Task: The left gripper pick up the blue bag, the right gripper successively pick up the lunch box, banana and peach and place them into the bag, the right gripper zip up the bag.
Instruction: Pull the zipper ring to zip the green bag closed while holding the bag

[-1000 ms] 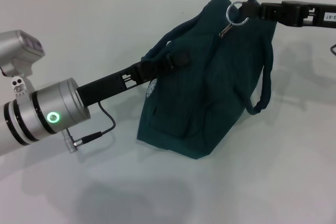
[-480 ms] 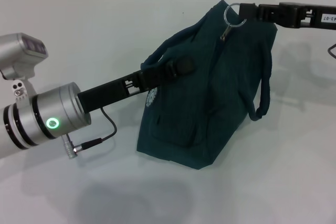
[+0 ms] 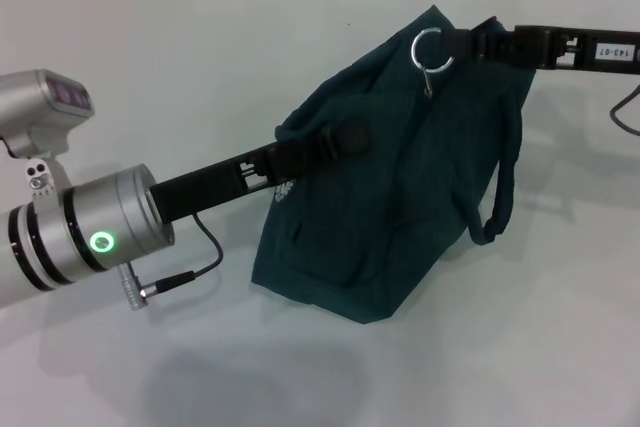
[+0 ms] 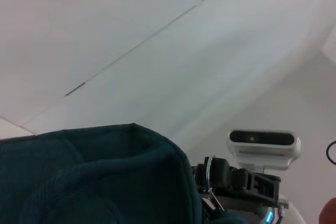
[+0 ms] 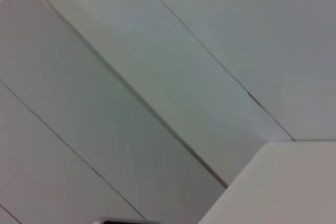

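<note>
While your right gripper [image 3: 470,42] has drawn the zipper ring [image 3: 432,49] leftward along the top of the blue bag [image 3: 400,177], the bag leans slightly further right on the table [image 3: 180,57]. Your left gripper [image 3: 335,139] has just closed on its near handle. The right pinches the ring's pull; zipping looks well underway.

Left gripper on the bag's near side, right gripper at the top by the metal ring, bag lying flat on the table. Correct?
Not flat: in the head view the blue bag stands upright on the table. Otherwise correct: left gripper on its near side, right gripper at the top by the metal ring.
</note>
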Robot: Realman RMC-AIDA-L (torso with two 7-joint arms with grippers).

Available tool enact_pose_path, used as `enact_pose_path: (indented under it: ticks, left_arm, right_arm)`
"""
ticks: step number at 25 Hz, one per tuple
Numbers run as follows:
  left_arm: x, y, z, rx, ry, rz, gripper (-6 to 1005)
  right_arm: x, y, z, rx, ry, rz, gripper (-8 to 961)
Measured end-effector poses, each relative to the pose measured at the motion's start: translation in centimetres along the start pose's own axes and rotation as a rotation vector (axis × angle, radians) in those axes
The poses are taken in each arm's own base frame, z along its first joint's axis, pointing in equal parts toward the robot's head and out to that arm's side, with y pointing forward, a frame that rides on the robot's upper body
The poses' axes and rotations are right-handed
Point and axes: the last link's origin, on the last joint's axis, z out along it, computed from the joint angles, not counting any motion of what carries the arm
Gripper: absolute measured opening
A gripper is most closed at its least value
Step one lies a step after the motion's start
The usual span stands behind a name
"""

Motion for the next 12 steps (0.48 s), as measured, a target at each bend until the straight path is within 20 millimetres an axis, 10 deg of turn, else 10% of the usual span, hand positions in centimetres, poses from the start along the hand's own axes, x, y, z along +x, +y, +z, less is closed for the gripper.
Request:
enact_pose_path:
  ticks: [12]
  left_arm:
    - [-0.68, 0.01, -0.33, 0.002, -0.017, 0.004, 56]
  right_arm:
    - [1.06, -0.38, -0.12, 0.017, 0.023, 0.052, 3]
